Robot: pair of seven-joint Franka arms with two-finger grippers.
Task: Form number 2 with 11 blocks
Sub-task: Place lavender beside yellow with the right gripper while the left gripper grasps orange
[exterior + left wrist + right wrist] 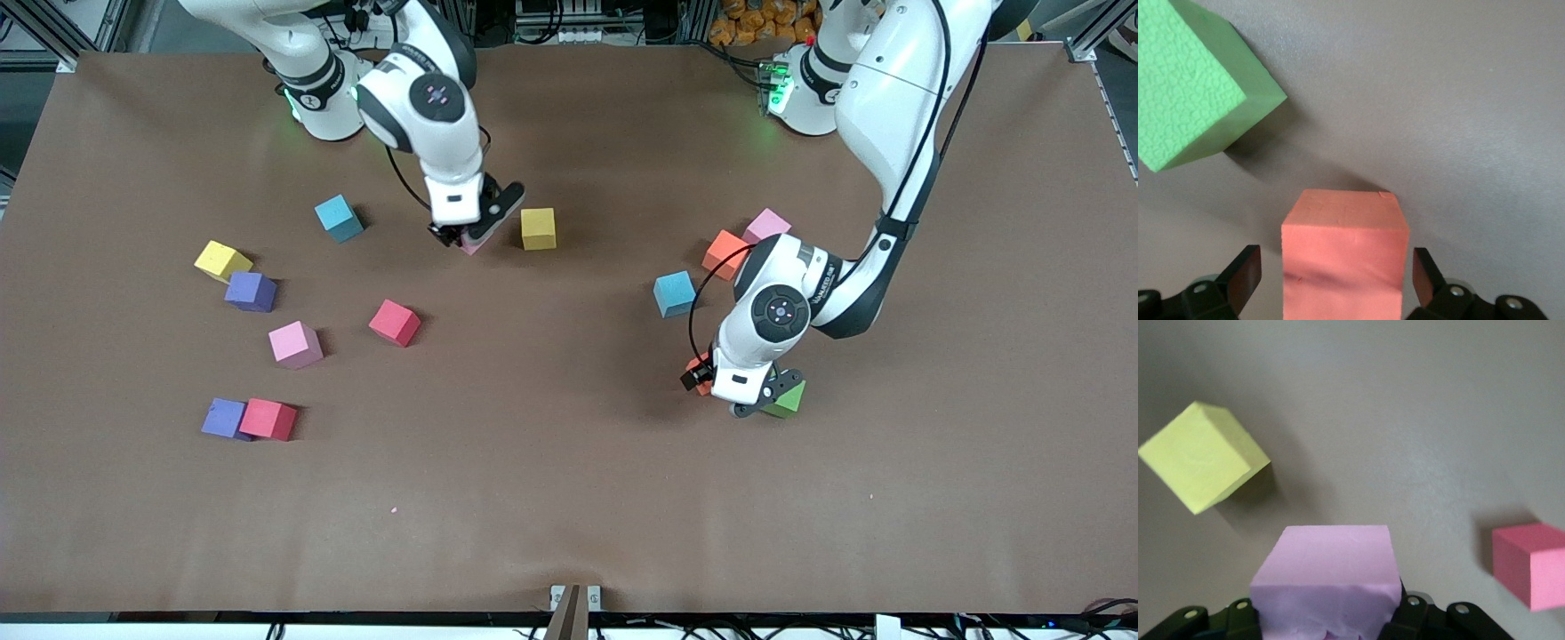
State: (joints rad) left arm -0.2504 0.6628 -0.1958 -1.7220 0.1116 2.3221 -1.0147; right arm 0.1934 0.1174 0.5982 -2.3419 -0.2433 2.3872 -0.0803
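Right gripper (469, 236) fingers clamping pink block (1328, 580), left gripper (745, 391) fingers spread around seemingly orange block (1343, 257), fourteen blocks total.

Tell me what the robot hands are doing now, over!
Right gripper shut on pink block, beside yellow block. Left gripper open around orange block, green block alongside. Number 2 just started; nothing in the way.

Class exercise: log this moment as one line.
left pincer: open around orange block, beside green block | right pincer: shut on pink block, beside yellow block
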